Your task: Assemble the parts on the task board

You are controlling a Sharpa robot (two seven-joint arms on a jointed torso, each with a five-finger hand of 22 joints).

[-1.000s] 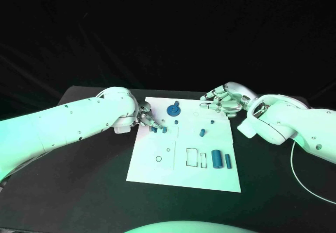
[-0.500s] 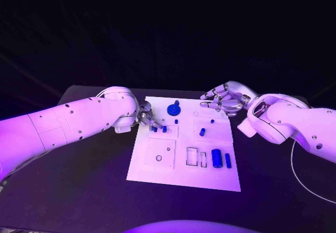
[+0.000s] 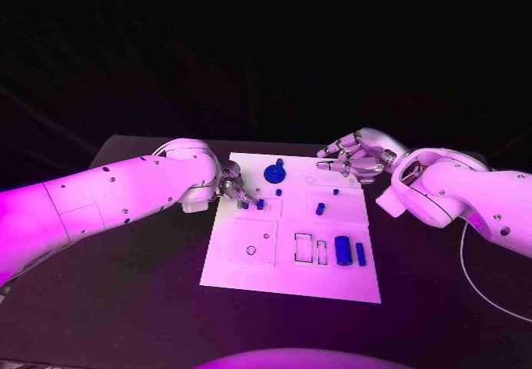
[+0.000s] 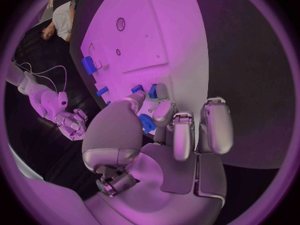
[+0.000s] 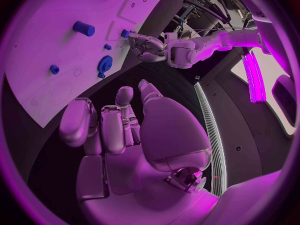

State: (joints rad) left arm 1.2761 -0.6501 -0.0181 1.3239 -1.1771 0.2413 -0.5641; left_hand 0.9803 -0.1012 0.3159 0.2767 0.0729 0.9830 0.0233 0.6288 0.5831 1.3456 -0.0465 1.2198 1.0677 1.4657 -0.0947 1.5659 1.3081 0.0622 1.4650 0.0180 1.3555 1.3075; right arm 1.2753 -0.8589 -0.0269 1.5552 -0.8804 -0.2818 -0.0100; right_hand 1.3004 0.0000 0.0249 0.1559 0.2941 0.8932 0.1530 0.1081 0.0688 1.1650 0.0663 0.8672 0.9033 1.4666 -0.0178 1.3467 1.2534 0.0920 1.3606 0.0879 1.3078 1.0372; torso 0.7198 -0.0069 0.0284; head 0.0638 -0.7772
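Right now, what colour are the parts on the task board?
Blue parts on the white task board; head view shows it best.

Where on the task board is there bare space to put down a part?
The near edge of the task board, below the rectangular cut-outs and two blue cylinders lying flat, is bare. The far left corner is crowded: the left hand sits over small blue parts.

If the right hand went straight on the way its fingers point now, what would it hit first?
Probably the far right corner of the white task board: the right hand hovers beside it, fingers toward it. The large round blue part lies further along. Depth is uncertain.
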